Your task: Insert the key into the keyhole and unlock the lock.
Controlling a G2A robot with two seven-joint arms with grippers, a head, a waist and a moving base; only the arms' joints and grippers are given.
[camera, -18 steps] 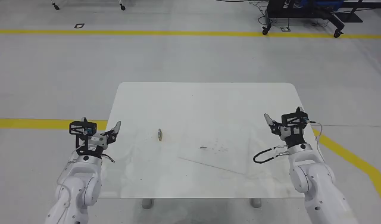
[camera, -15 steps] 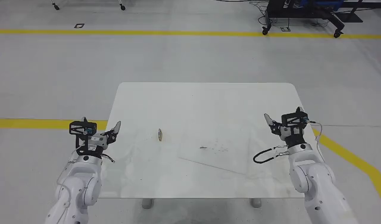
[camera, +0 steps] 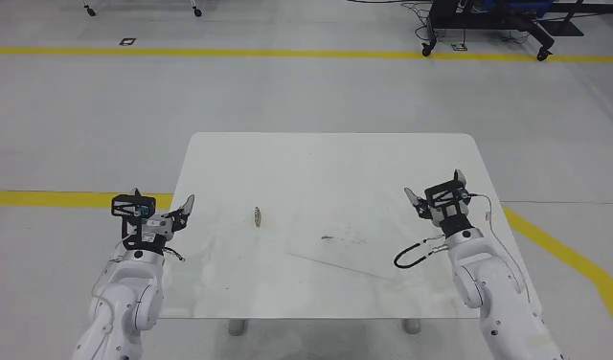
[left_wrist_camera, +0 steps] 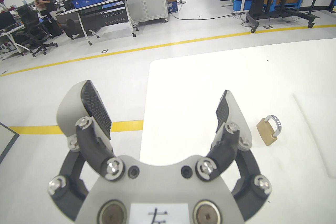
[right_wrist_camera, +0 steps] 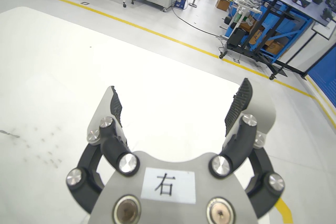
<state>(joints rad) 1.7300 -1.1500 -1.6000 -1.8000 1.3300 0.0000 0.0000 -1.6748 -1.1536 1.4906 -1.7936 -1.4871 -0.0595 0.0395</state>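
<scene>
Where yellow lines (camera: 287, 52) cross the pale floor around it, the white surface (camera: 383, 159) carries a thin pale sheet (left_wrist_camera: 323, 130) toward its near side and a patch of faint grey speckles (camera: 356, 234) by its middle. Beyond the far side stands a black wheeled stand (camera: 488, 20). At the edge of the speckles lies a thin grey sliver (right_wrist_camera: 9, 133), too small to tell whether it is the key. The lock (left_wrist_camera: 267, 130), brass with a silver shackle, stands on its narrow side edge on the left part of the surface, near the sheet's edge. The left tool (left_wrist_camera: 157, 93) hangs at the surface's left edge, jaws spread wide and empty; the lock is near it, ahead and toward the robot's right, not touching. The right tool (right_wrist_camera: 179, 87), likewise spread wide and empty, hangs over the right part of the surface, well apart from the lock, with the speckles and sliver between them.
</scene>
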